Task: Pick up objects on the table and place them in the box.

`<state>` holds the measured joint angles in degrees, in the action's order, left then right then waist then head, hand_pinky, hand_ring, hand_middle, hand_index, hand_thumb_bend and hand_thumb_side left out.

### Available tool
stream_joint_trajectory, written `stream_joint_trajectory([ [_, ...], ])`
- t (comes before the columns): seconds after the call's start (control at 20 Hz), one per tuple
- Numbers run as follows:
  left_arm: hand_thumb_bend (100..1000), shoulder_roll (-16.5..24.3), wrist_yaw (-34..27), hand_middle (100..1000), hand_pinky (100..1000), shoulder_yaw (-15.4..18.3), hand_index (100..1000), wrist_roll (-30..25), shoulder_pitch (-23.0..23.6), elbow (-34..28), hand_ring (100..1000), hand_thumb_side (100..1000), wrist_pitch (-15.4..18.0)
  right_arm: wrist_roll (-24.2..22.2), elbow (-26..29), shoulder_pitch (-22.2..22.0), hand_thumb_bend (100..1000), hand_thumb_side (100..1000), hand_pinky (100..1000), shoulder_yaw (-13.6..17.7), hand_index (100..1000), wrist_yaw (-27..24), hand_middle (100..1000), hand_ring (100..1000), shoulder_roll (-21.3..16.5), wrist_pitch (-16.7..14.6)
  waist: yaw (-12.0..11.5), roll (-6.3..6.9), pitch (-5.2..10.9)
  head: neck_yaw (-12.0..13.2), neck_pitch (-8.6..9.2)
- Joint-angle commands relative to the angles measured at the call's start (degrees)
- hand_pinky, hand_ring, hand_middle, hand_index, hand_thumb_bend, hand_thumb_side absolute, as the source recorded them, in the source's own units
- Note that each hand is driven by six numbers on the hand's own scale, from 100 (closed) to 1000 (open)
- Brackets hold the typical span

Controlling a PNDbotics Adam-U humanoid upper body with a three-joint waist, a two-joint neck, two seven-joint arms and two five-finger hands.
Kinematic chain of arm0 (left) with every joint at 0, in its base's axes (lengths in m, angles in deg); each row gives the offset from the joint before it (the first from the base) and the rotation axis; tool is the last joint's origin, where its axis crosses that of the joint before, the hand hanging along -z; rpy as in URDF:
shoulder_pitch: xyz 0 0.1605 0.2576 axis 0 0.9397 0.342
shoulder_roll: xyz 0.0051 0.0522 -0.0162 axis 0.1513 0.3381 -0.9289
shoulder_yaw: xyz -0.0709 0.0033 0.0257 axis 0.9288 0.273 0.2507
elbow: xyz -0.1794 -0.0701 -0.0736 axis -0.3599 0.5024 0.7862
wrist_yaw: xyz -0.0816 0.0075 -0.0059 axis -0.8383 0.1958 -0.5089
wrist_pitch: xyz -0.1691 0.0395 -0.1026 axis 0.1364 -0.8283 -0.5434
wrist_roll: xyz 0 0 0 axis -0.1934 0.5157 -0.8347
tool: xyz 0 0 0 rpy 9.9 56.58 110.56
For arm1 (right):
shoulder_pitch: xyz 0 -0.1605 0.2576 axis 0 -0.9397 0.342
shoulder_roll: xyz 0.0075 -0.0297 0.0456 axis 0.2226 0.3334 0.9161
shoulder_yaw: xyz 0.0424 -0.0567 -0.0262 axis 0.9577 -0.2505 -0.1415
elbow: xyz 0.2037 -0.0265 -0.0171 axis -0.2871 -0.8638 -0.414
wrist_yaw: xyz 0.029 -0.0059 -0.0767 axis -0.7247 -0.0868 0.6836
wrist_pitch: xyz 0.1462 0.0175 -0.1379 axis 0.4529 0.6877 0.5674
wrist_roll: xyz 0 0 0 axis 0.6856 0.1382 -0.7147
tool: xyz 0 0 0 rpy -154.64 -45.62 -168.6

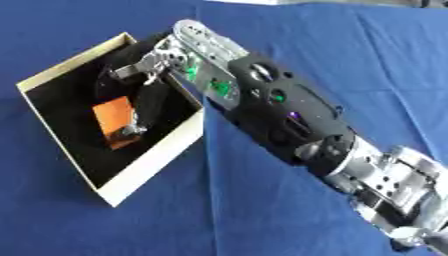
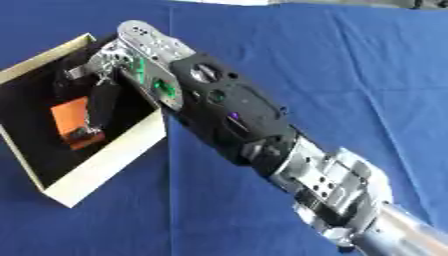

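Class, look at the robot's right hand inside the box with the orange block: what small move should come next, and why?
Probably lift the open hand out of the box. The right hand reaches into the box, its fingers open beside the orange block, which already sits low against the dark floor inside the walls, so likely only the arm needs to lift out.

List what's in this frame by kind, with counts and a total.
Box, cream walls, black inside: 1
Orange block, inside the box: 1
Robot hand, the right, reaching into the box with open fingers by the block: 1
Blue cloth covering the table: 1
Total: 4
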<state>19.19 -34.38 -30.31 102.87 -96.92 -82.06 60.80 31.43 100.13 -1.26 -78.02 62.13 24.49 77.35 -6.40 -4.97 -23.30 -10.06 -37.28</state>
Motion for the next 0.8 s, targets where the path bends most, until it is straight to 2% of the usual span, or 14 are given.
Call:
stream_joint_trajectory([
  [0.05, 100, 0.38, -0.07, 510, 468, 0.17, 674, -0.17, -0.30, -1.04, 469, 681, -0.08, -0.03, 1.01, 1.50, 418, 538, 876, 0.71, 959, 1.10, 877, 936, -0.15, -1.09, 0.02, 0.68, 1.58, -0.17, 0.35],
  [0.15, 100, 0.34, -0.09, 510, 468, 0.17, 673, -0.20, -0.31, -1.04, 469, 682, -0.09, -0.29, 1.41, 1.57, 399, 527, 867, 0.76, 923, 0.69, 844, 923, -0.16, -1.25, 0.11, 0.71, 1.71, -0.17, 0.37],
  [0.3, 100, 0.33, -0.13, 509, 468, 0.17, 673, -0.26, -0.21, -1.04, 469, 684, -0.13, -0.45, 3.20, 1.69, 367, 540, 865, 0.94, 922, -1.37, 833, 918, -0.64, -0.84, 0.24, 0.77, 1.83, -0.10, 0.38],
  [0.55, 100, 0.35, -0.10, 509, 469, 0.22, 673, -0.30, 0.01, -1.04, 468, 684, -0.26, -0.17, 10.19, 2.33, 253, 579, 859, 1.43, 917, -5.92, 812, 904, -2.60, 0.23, 0.68, 0.88, 2.11, 0.13, -0.09],
  [0.8, 100, 0.41, -0.06, 509, 469, 0.38, 673, -0.08, 0.25, -1.04, 469, 682, -0.18, 0.73, 17.66, 2.48, 196, 592, 853, 3.59, 909, -10.53, 806, 896, -5.86, 1.12, 1.31, 1.30, 2.60, 0.67, -0.29],
])
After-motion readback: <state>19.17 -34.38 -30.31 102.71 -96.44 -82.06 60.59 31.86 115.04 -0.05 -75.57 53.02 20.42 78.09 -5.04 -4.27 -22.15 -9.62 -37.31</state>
